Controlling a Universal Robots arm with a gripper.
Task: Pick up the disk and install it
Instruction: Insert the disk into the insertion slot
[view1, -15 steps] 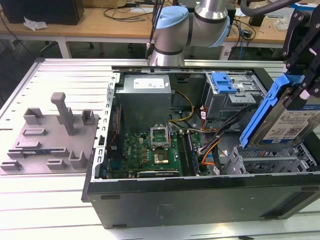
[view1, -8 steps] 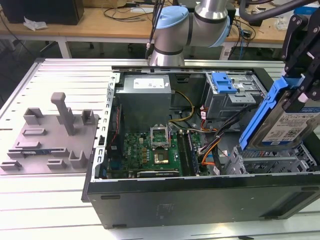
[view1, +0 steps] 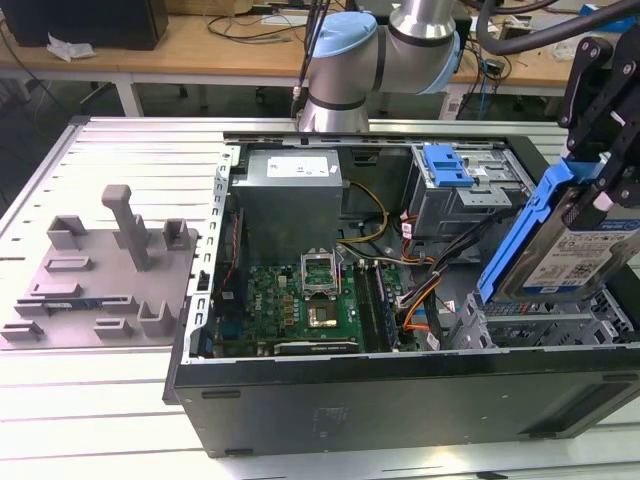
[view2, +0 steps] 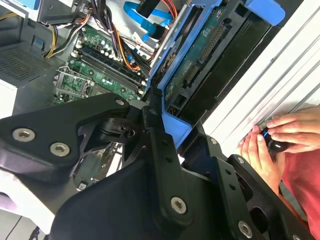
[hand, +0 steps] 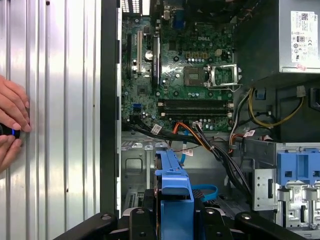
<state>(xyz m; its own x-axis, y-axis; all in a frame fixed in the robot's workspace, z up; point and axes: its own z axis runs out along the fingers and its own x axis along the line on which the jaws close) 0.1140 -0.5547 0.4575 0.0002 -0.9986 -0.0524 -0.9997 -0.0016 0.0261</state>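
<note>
My gripper (view1: 602, 188) is shut on the disk (view1: 562, 252), a silver hard drive with a white-and-blue label in blue carrier rails. In the exterior view it hangs tilted at the right, above the grey drive cage (view1: 545, 322) at the case's near right corner. In the second wrist view the disk (view2: 202, 62) shows its circuit-board side, with the black fingers (view2: 155, 135) clamped on the blue rail end. The first wrist view looks down on the disk's blue handle (hand: 172, 186) between the gripper's black links.
The open computer case (view1: 400, 385) holds a motherboard (view1: 300, 300), a grey power supply (view1: 290, 195), bundled cables (view1: 420, 290) and an upper cage with a blue latch (view1: 447, 165). A grey fixture (view1: 110, 265) sits at the exterior view's left. A person's hands (hand: 10, 125) rest on the ribbed table beside the case.
</note>
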